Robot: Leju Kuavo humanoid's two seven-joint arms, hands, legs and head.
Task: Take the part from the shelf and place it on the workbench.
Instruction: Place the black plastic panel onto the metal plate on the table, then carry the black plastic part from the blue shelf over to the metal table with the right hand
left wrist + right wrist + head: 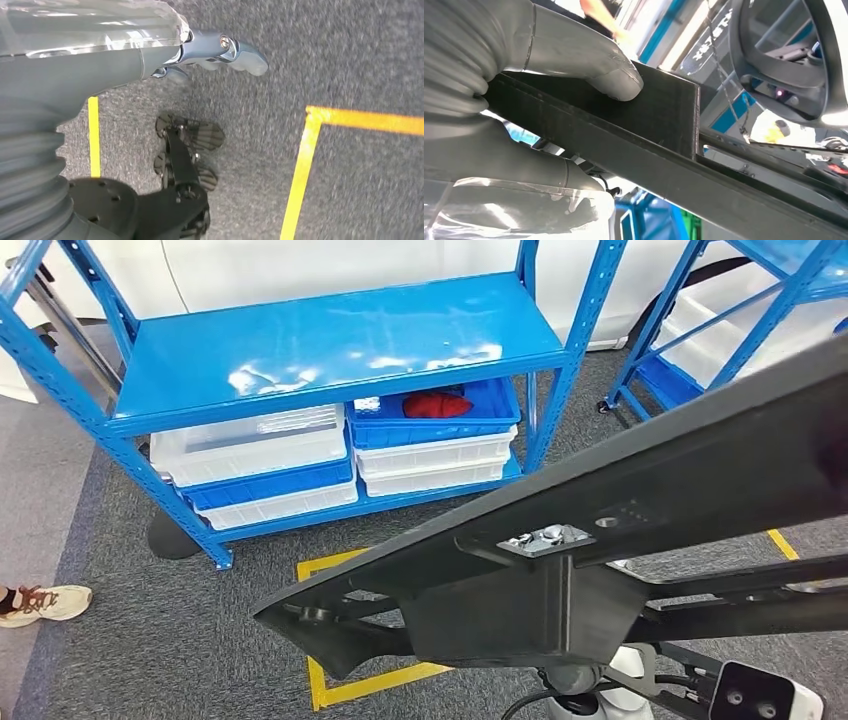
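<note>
A long black frame-like part (560,570) with a small metal fitting on top hangs in the air close in front of me, slanting from lower left to upper right across the head view. My right hand (509,115) grips this black part (654,135), with the thumb (609,75) pressed on its flat side. My left hand (150,50) hangs over the grey carpet with nothing in it, its fingers (232,52) stretched out. The blue shelf (330,340) stands ahead of me with a bare top board.
White and blue bins (430,435) fill the shelf's lower level, one holding a red item (437,405). A second blue rack (740,330) stands at the right. Yellow tape (330,680) marks the carpet. A person's shoe (45,602) shows at the left edge.
</note>
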